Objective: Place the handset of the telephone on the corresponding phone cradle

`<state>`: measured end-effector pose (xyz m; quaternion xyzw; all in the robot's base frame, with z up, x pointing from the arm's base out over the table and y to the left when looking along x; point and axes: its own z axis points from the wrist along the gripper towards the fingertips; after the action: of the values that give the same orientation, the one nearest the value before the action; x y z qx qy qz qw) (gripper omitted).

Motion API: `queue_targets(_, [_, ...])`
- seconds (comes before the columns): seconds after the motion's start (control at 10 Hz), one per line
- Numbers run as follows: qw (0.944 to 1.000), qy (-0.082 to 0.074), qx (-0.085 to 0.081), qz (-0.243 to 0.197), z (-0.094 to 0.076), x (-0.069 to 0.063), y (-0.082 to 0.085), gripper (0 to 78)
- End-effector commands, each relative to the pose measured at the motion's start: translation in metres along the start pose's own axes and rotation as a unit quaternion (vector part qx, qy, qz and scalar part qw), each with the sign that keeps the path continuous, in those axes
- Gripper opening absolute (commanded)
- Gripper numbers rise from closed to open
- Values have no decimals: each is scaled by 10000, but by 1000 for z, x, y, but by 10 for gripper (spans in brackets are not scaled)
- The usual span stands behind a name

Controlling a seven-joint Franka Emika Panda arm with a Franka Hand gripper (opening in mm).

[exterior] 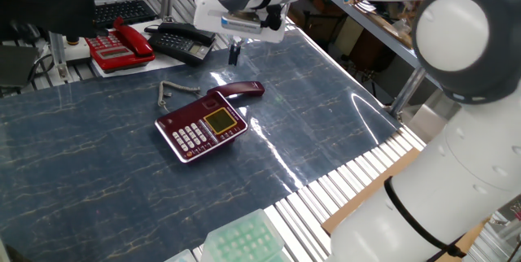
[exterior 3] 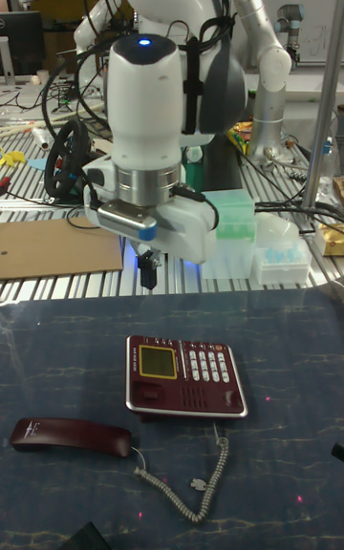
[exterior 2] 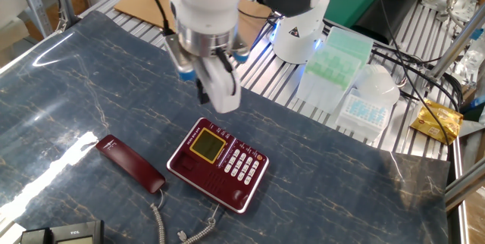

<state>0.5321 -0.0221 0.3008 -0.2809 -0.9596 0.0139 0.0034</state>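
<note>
End effector (exterior 3: 148,270): hangs above the tabletop (exterior: 98,189), empty, in the upper middle of the one fixed view and upper left-centre of the other. The dark fingertips read as drawn together with nothing between them, though the fingers are small in every view, so that is a likely reading and not a certain one.

Handset (exterior 2: 129,163): slim maroon bar lying flat on the tabletop, left of centre in the other fixed view and at lower left in the tall view. It sits off the cradle, close beside the phone body. It is rigid moulded plastic, probably light, with a smooth and somewhat slippery shell. The best hold is judged to be across the narrow width at mid-length, where the bar is straight and balanced.

Coiled cord (exterior 3: 191,488): grey and springy, trailing from one end of the handset. It is likely to tug back a little when lifted.

Telephone (exterior 2: 218,164): flat maroon body with white keys and a yellow screen, near frame centre.

Phone cradle (exterior 3: 182,404): long recessed edge of the telephone, on the side nearest the handset, unoccupied.

Other phones: a bright red phone (exterior: 120,44) and a black phone (exterior: 179,42) at upper left of the one fixed view, side by side.
</note>
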Motion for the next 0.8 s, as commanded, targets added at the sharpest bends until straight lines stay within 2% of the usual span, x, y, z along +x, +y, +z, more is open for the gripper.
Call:
queue_targets(0.1, [9998,-13,15,190,-4,-17,-1,0])
queue_targets(0.3, [9997,-11,10,246,-7,-28,0,0])
queue_targets(0.7, [9996,-31,-12,295,-7,-29,0,0])
queue_targets(0.8, [9993,-91,-54,357,-7,-29,0,0])
